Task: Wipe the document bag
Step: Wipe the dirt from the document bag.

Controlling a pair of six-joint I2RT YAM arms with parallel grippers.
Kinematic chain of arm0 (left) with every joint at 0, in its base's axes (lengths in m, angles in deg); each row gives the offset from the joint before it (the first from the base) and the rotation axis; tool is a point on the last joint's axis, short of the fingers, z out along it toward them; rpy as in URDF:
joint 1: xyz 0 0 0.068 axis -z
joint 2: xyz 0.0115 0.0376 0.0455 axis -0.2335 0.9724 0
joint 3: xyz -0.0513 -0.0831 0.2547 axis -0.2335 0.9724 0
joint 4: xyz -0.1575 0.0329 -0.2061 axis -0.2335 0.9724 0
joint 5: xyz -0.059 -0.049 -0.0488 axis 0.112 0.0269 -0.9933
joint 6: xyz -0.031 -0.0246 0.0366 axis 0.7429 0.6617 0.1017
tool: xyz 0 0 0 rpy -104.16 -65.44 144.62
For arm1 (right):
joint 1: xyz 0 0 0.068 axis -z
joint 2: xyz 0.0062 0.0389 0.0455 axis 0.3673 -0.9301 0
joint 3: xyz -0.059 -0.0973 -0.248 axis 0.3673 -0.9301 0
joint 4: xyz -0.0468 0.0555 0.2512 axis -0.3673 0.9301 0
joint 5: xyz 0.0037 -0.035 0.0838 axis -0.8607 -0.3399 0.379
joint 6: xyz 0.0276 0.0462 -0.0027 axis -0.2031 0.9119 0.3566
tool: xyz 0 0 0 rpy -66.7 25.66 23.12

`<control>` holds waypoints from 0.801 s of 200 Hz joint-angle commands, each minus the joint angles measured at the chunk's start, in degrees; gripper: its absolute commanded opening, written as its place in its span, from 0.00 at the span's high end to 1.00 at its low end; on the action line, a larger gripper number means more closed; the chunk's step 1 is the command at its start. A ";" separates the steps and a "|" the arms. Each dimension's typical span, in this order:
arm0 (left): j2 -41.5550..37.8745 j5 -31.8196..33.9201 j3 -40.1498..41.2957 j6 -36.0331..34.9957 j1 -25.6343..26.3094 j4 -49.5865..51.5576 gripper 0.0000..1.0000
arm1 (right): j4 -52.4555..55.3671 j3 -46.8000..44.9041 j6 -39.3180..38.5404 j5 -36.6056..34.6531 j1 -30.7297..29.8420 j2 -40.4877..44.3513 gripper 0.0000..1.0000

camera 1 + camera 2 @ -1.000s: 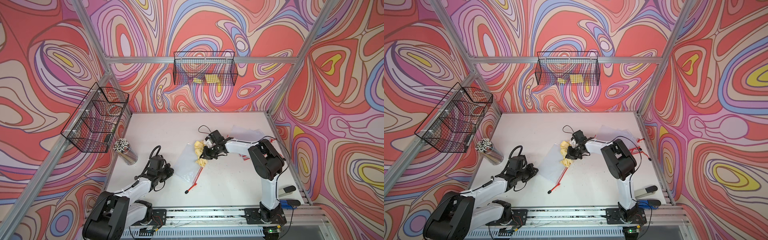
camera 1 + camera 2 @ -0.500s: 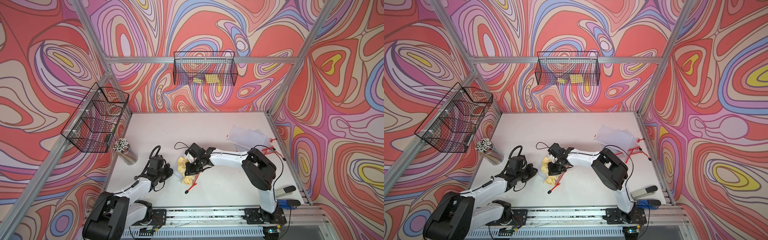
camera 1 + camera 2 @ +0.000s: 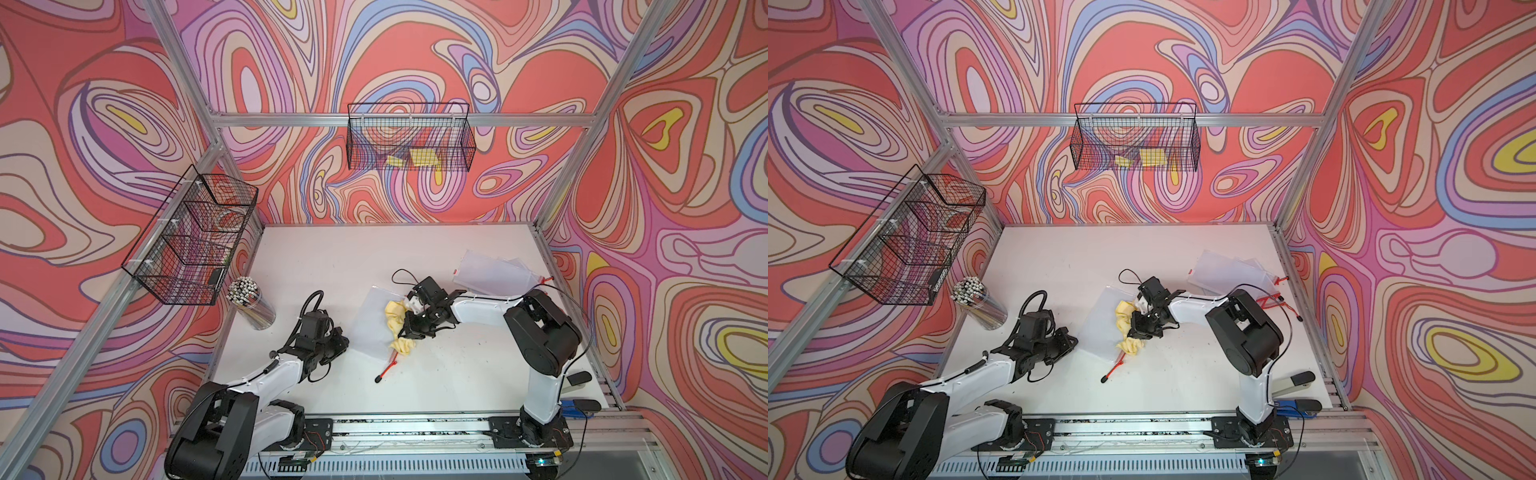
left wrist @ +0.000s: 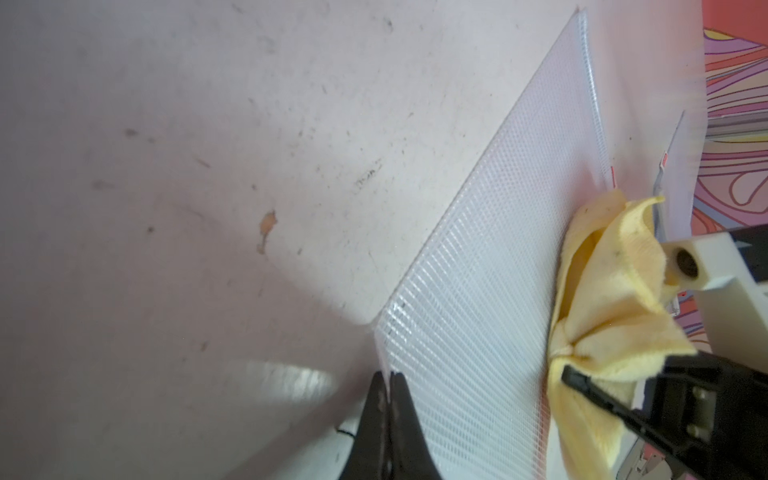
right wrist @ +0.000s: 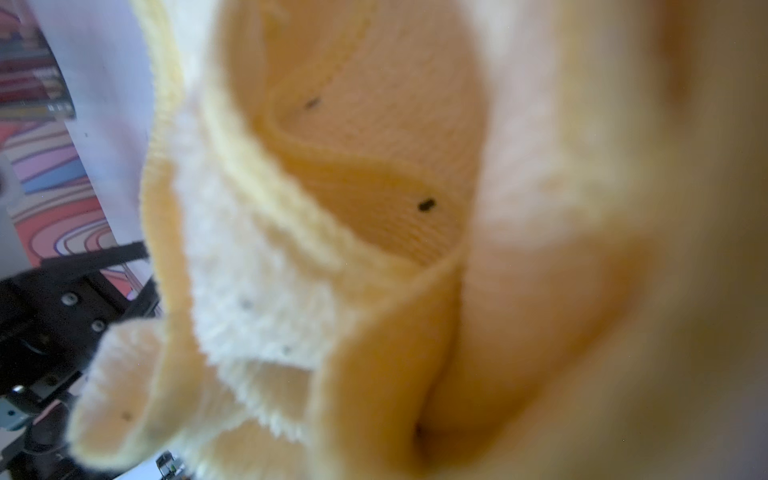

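The left gripper (image 4: 388, 380) sat nearest the robot's base, its jaws pressed together on the near edge of the document bag (image 4: 478, 291). The bag lay flat on the table (image 3: 457, 374), about midway between the two arms.

The bag looked thin, light and floppy: clear plastic with a woven grid in it. It would likely slide on the smooth top and buckle under a push. An edge or corner seemed the only sound place to hold it, well clear of the face being wiped.

Just beyond that, a crumpled yellow cloth (image 3: 395, 318) rested on the bag's right side. The right gripper (image 3: 405, 332) was clamped on the cloth's middle, with loose ends spilling out on both sides.

A red cord (image 3: 385, 368) trailed from the bag's near corner onto the table. Farther off, more clear bags (image 3: 494, 274) lay against the right wall, and a wire basket (image 3: 409, 141) hung on the back wall.

Only the left wrist view showed the pinch on the bag's edge and its grid texture. In both top views that grip was hidden under the gripper body. The right wrist view was filled with blurred cloth carrying dark specks and showed nothing of the bag's face. Only the top views showed the cord and how both arms stood.
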 commanded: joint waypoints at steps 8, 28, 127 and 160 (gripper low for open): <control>0.68 2.34 -0.85 -0.95 -0.38 2.07 1.00 | 11.23 -2.16 -3.30 -13.18 2.43 -1.09 1.00; 1.18 2.29 -0.75 -0.91 -0.40 1.60 1.00 | 9.82 0.50 -2.09 -10.27 0.17 2.38 1.00; 3.23 1.36 -1.44 -0.56 -0.40 0.38 1.00 | 6.60 15.21 3.80 -3.29 -16.65 -7.07 1.00; 3.05 1.89 -1.35 -0.82 -0.37 0.84 1.00 | 9.76 11.33 3.40 -5.97 -16.62 -5.86 1.00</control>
